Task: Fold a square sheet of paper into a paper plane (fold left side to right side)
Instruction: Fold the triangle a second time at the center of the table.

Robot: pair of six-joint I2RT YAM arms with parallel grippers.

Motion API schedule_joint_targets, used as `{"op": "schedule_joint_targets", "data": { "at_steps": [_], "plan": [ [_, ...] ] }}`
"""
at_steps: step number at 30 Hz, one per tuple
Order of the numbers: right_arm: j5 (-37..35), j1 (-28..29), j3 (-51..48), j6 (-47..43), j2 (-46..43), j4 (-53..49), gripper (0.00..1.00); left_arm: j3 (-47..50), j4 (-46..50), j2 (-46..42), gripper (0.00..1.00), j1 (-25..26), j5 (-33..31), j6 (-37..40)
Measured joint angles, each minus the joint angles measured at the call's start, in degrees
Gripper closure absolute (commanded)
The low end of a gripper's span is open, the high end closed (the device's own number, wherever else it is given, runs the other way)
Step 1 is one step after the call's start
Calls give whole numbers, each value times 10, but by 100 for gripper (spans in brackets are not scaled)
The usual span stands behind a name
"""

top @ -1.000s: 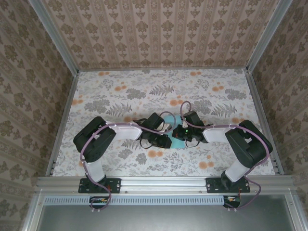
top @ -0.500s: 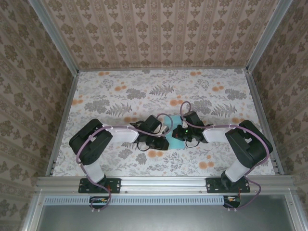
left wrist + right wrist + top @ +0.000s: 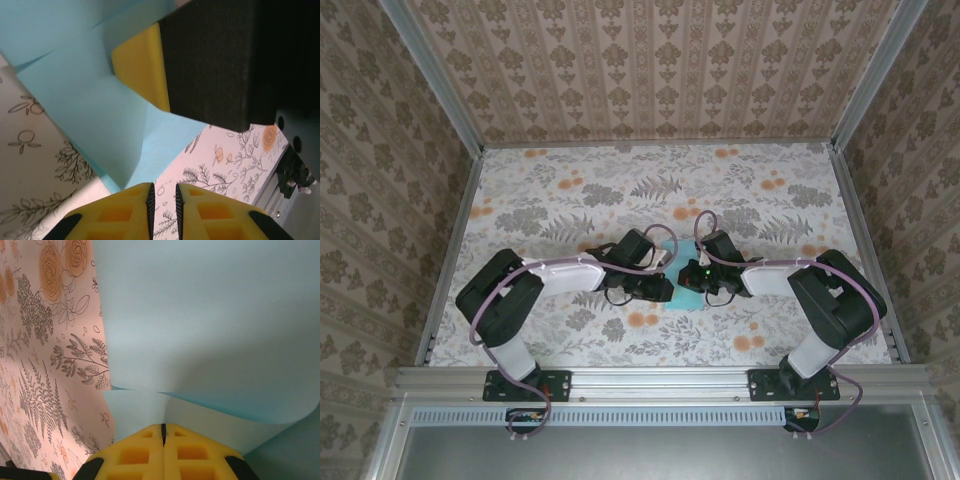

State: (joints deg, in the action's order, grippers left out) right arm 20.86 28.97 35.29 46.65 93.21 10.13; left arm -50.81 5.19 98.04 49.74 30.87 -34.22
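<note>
papered walls [image 3: 650, 70] in a brown pattern close in the table [image 3: 550, 200], which wears a cloth [image 3: 620, 190] of grey ferns and orange flowers. a metal rail [image 3: 660, 381] runs along its near edge and carries both bases. the left arm [image 3: 555, 272] and the right arm [image 3: 782, 275] reach inward and meet near the middle of the table, a little toward the near side, their wrists close together.

the paper [image 3: 691, 298] lies there, between and under the two wrists. it is light blue and mostly covered by them from above; a corner shows behind them and an edge in front. in the wrist views it is not flat: it lies in at least two layers, one sheet lifted off the cloth and curling over the one beneath, with creases slanting across it.

the right gripper [image 3: 163, 429] has its yellow fingers pressed together, and the paper's layers run down into the seam between them, so it pinches the paper at an edge. the left gripper [image 3: 163, 194] sits just opposite, close to the right one. its fingers [image 3: 120, 212] stand a narrow slit apart with the cloth showing through, and the paper's lower point reaches the tip of one finger. whether that finger touches the paper i cannot tell.
</note>
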Motion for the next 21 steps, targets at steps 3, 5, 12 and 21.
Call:
{"op": "schedule_joint_targets", "data": {
  "at_steps": [3,5,12,21],
  "plan": [
    [0,0,0,0,0,0,100,-5,2,19,79,0,-1,4],
    [0,0,0,0,0,0,100,-7,6,29,79,0,-3,6],
    [2,0,0,-2,-6,-6,100,-11,19,43,79,3,-14,8],
    [2,12,-6,-15,-89,-31,100,-16,24,43,79,16,-38,8]
  ]
}}
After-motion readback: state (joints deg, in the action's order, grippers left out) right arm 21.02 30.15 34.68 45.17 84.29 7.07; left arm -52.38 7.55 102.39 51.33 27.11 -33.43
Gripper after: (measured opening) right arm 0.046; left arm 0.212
